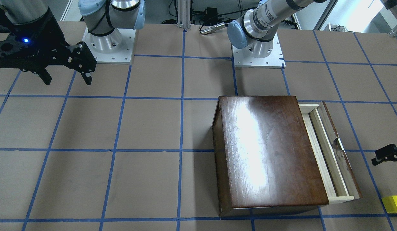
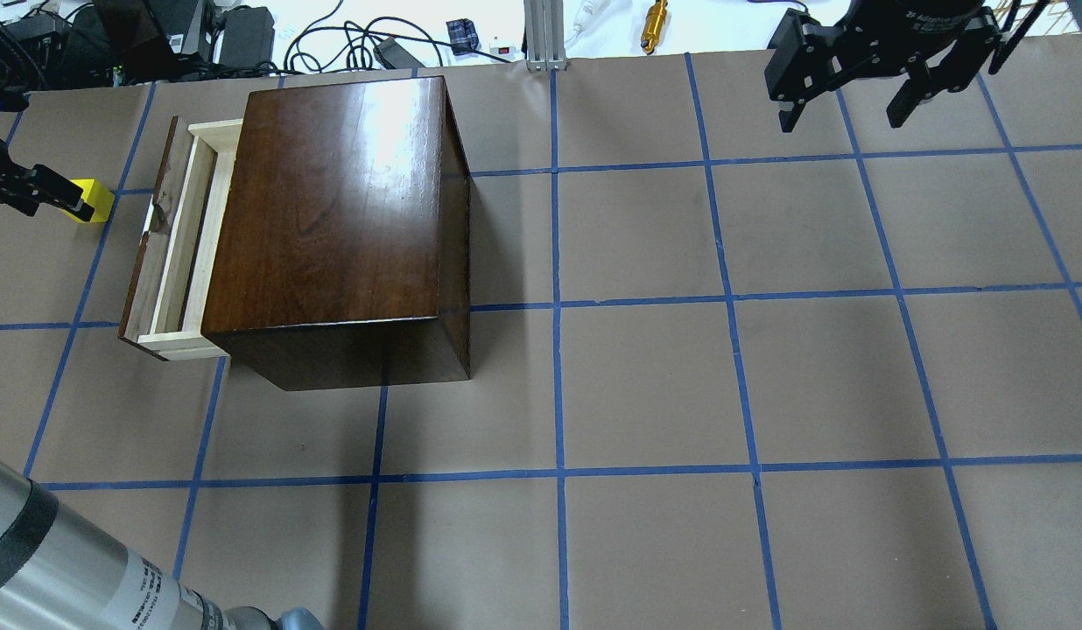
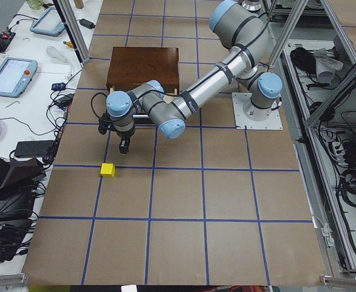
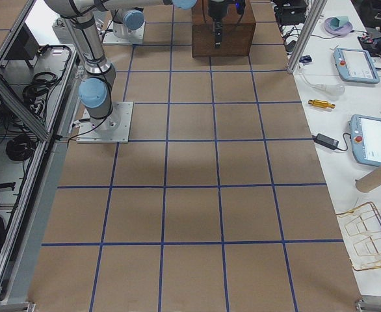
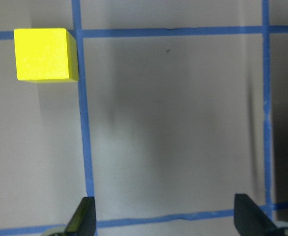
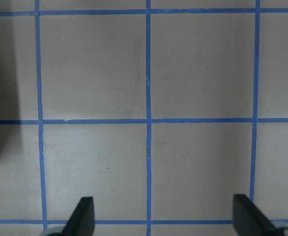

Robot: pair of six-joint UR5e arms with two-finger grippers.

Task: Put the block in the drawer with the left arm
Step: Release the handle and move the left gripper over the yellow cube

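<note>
A: Location of block [image 5: 44,54]?
B: On table [image 5: 173,108], outside drawer [image 2: 178,236], at 10 o'clock from left gripper [image 5: 164,209]; jaws wide apart, empty. Right gripper [image 6: 162,206] jaws apart too.
A: Grasp tips?
B: Centre over block, square fingers [image 5: 85,216] to flat faces, descend, close.
A: Text?
B: Arm label [image 1: 268,16], too small to read.

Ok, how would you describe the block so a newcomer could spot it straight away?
Find the big glossy dark-brown wooden box with its drawer pulled partly open. Just past the drawer's scuffed front, on the brown paper, the block sits beside a blue tape line. It is a small bright yellow cube, the only yellow thing on that paper.
</note>
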